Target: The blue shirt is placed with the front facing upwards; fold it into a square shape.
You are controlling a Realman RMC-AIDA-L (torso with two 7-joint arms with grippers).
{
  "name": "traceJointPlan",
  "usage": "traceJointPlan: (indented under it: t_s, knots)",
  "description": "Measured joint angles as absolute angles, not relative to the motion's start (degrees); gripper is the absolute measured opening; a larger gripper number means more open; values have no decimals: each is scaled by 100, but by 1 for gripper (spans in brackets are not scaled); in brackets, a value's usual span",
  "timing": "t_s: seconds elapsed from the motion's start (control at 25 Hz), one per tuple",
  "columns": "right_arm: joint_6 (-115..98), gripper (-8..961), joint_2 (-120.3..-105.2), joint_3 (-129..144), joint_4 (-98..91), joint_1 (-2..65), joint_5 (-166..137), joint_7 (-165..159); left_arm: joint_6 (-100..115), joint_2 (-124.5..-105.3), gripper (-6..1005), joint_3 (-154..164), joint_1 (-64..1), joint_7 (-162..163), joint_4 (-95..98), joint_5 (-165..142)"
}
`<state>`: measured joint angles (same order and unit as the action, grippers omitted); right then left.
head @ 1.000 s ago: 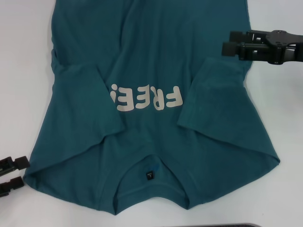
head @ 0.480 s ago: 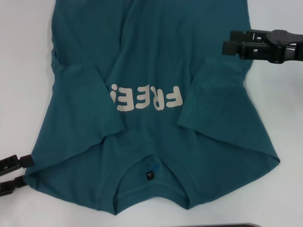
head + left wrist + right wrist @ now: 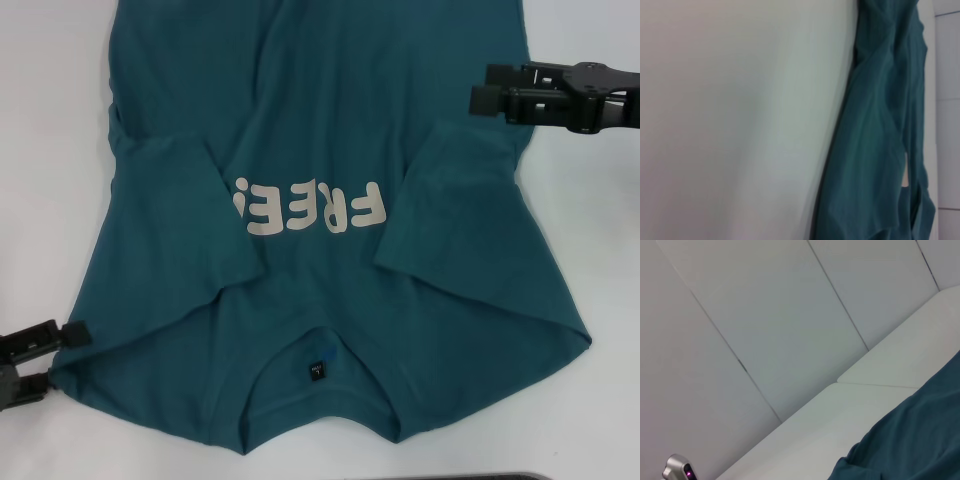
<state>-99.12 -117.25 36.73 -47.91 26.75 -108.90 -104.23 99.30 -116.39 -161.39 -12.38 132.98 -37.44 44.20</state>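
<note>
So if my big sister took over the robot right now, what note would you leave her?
Left gripper: open, at the near left shoulder corner of the blue shirt, one finger above the edge, one below, not closed.
Right gripper: open, hanging at the shirt's right edge, farther up, holding nothing.
Shirt: flat on the white table, front up, collar nearest the robot, both sleeves folded in beside the FREE lettering.
Done: sleeves tucked in.
Left: grip the corner, then fold the body into a square.
</note>
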Motion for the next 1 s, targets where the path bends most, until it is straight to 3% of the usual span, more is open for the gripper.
traceJointPlan:
  t_s: [0.76,0.88,1.0]
  knots:
    - [-9893,853,-11716,3555,-4792,2688,-10880,-10441,9871,-11740,900,-16168,-1556,13409,-3789,4272]
    - [-9889,853,-11715,3513,-4790,2703,-10879,-10491,9849,-11740,805,-16120,-1556,13448,-3878,4228]
    - [-9917,853,-11716,3405,-4790,2715,-10880,-10513,9866,-11867,716,-16092,-1556,13488,-4262,4043]
